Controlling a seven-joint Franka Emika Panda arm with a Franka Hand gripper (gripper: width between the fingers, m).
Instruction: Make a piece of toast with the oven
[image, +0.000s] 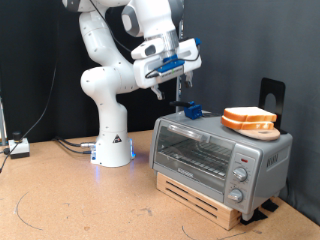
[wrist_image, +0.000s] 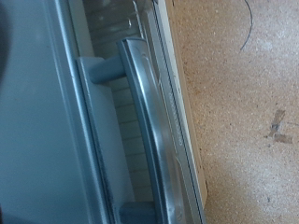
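Note:
The silver-grey oven (image: 215, 158) stands on a low wooden pallet, its glass door closed and its knobs on the panel at the exterior view's right. Two bread slices (image: 249, 120) lie stacked on the oven's roof at that same end. My gripper (image: 173, 95) hangs above the oven's other end, a little over the roof, fingers pointing down, apart and empty. The wrist view shows the door handle (wrist_image: 149, 131) and the glass door (wrist_image: 47, 121) close up; no fingers and no bread show there.
A small blue object (image: 192, 112) sits on the oven roof just beside the gripper. A black stand (image: 272, 95) rises behind the bread. The wooden pallet (image: 200, 195) rests on the cork-brown table (wrist_image: 243, 112). Cables lie at the exterior view's left (image: 20, 148).

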